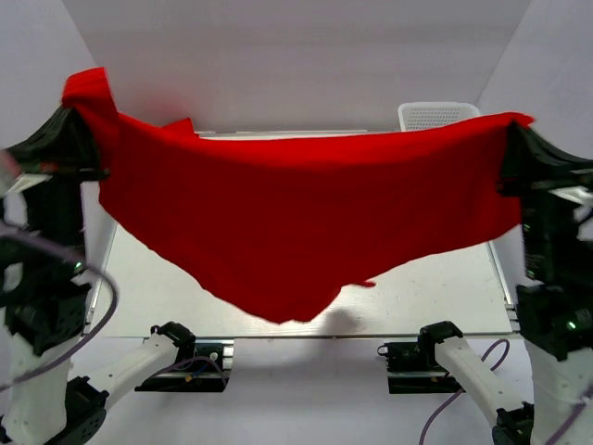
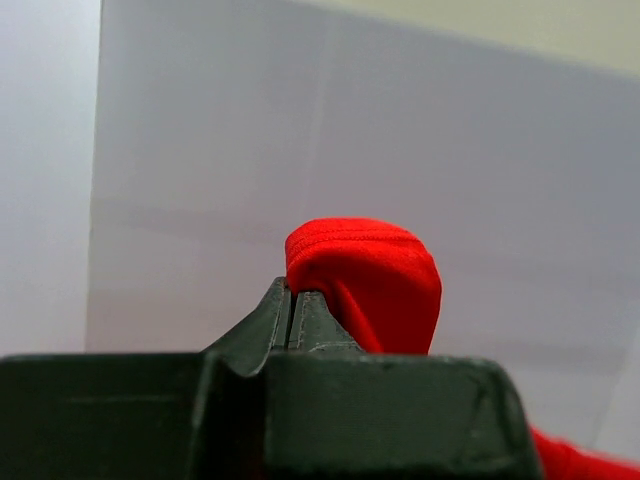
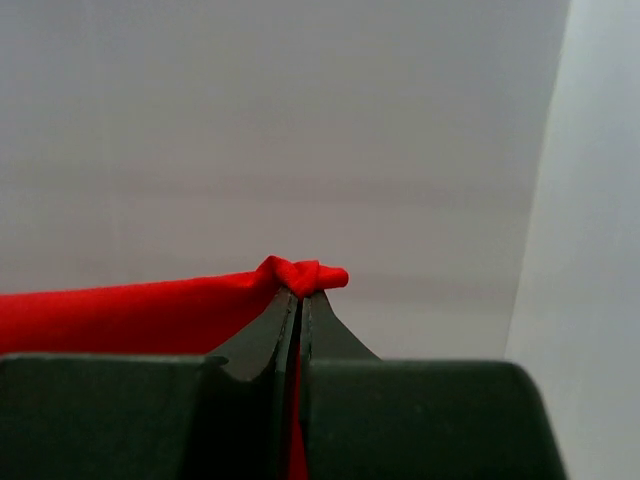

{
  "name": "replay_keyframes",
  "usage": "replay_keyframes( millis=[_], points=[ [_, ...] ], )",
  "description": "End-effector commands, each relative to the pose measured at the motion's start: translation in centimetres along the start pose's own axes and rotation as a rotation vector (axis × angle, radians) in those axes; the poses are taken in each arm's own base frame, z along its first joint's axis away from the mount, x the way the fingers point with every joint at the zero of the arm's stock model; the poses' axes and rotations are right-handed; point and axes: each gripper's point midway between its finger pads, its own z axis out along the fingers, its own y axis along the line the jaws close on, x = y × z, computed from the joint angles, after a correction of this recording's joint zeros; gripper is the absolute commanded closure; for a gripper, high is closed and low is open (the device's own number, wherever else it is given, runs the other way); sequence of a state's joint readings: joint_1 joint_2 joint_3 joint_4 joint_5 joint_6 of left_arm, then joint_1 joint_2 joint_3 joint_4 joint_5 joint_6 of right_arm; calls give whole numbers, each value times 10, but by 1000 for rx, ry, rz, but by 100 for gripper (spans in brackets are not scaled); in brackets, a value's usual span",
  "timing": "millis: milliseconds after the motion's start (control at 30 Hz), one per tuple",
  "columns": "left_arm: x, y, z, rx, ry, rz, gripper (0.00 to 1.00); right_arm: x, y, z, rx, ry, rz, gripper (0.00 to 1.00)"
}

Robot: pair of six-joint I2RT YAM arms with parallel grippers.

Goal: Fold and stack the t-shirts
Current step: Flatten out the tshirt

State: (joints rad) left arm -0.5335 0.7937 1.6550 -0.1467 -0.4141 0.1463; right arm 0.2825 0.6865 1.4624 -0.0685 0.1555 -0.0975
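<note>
Above the table the red t-shirt hung stretched wide in the air, sagging to a low point mid-span. The white basket peeked out behind. The left gripper and right gripper each pinched a bunched corner tight.

No text, label, brand mark, number or sign can be read in any of the three views. The t-shirt shows only plain red cloth.
</note>
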Motion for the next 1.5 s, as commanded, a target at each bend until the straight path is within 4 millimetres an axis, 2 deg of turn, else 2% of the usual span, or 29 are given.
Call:
replay_keyframes(
  millis=[0, 33, 167, 267, 300, 333, 433, 467, 500, 533, 567, 600, 633, 700, 767, 833, 900, 933, 967, 1000, 1033, 1067, 1200, 1233, 1300, 1333, 1367, 1400, 1467],
  points=[
    [68, 2, 25, -112, 136, 91, 100, 65, 11, 19, -9, 122, 60, 100],
    [93, -1, 35, -138, 172, 110, 100, 82, 13, 21, -4, 150, 68, 100],
    [166, 10, 48, -273, 292, 220, 100, 201, 25, 37, 26, 389, 138, 100],
    [262, 13, 51, -342, 443, 348, 100, 265, 32, 28, 49, 521, 177, 100],
    [289, 17, 52, -366, 479, 343, 100, 310, 35, 28, 57, 616, 172, 100],
    [345, 18, 49, -369, 577, 392, 100, 333, 38, 23, 56, 662, 177, 100],
    [435, 42, 46, -423, 711, 379, 100, 437, 50, 14, 51, 884, 162, 100],
    [487, 59, 43, -467, 796, 391, 100, 460, 53, 25, 48, 922, 157, 100],
    [540, 71, 31, -485, 880, 448, 100, 464, 53, 36, 42, 938, 152, 100],
    [530, 76, 43, -501, 849, 434, 100, 512, 54, 16, 47, 1043, 134, 100],
    [577, 85, 32, -500, 916, 468, 100, 501, 54, 50, 47, 987, 140, 100],
    [587, 86, 45, -488, 900, 454, 100, 557, 54, 32, 56, 1098, 126, 100],
    [602, 89, 48, -472, 911, 463, 100, 572, 53, 27, 53, 1142, 121, 100],
    [640, 96, 52, -457, 939, 479, 100, 592, 54, 53, 56, 1146, 130, 100],
    [648, 110, 70, -486, 913, 473, 100, 618, 55, 60, 64, 1195, 145, 100],
    [679, 124, 56, -502, 979, 499, 94, 650, 57, 76, 65, 1194, 156, 87],
    [684, 129, 63, -504, 966, 477, 64, 677, 59, 71, 67, 1228, 167, 73],
    [683, 135, 64, -513, 966, 479, 29, 684, 59, 86, 74, 1198, 182, 56],
    [686, 129, 67, -485, 963, 448, 8, 684, 58, 92, 77, 1185, 186, 49],
    [684, 133, 71, -484, 955, 439, 0, 678, 59, 104, 73, 1157, 207, 39],
    [682, 131, 76, -475, 946, 429, 0, 675, 59, 111, 74, 1136, 210, 20],
    [679, 126, 83, -448, 938, 421, 0, 668, 59, 117, 65, 1120, 221, 10],
    [640, 118, 114, -425, 876, 381, 0, 611, 54, 144, 47, 1027, 212, 10],
    [624, 112, 122, -404, 868, 367, 0, 613, 58, 132, 33, 1054, 210, 10],
    [608, 102, 129, -370, 864, 332, 0, 570, 60, 144, 6, 1001, 222, 10],
    [605, 94, 123, -354, 889, 323, 0, 578, 61, 122, 6, 1063, 226, 10],
    [584, 89, 128, -336, 874, 308, 0, 550, 61, 127, 2, 1036, 237, 10],
    [572, 74, 120, -314, 894, 287, 0, 555, 61, 101, 4, 1109, 246, 10],
    [583, 70, 96, -277, 974, 273, 0, 554, 63, 86, 6, 1146, 250, 10]
  ],
)
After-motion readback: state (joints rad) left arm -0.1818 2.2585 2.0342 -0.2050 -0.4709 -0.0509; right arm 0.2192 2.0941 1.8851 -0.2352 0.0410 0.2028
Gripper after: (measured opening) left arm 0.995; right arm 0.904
